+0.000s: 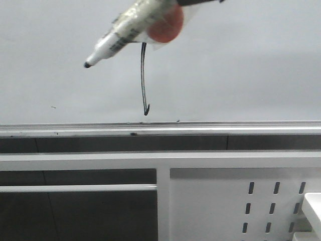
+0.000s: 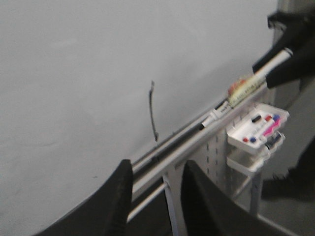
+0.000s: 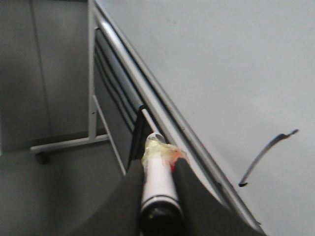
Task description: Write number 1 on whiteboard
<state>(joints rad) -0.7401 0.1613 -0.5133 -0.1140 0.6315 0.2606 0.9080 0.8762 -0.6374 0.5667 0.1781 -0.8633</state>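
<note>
- Number 1 [image 1: 144, 80]: thin dark stroke, slightly bowed, small hook at its foot. Sits low on the whiteboard [image 1: 241, 65], ending just above the silver rail [image 1: 225, 129]. Looks incomplete; the task is judged not yet done.
- Whiteboard: glossy, pale, rigid panel. Ink on such a surface likely smears while wet, so best kept clear of any touch.
- Marker [image 1: 118, 40]: uncapped, dark tip clear of the board and to the left of the stroke in the front view, not touching. White barrel with printed label, tape and an orange-red pad wrapped near the grip. Judged light, stiff, smooth plastic; the taped section is the sensible place to hold, since bare barrel could slip or twist.
- Right gripper [image 3: 158, 196]: fingers pressed onto the marker's taped barrel, pinching it from both sides.
- Left gripper [image 2: 152, 196]: fingers spread, nothing between them, hanging back from the board.
- Further out: a white slotted panel [image 1: 281, 201] below the rail; a small tray of coloured markers [image 2: 258, 130] hung on it.
</note>
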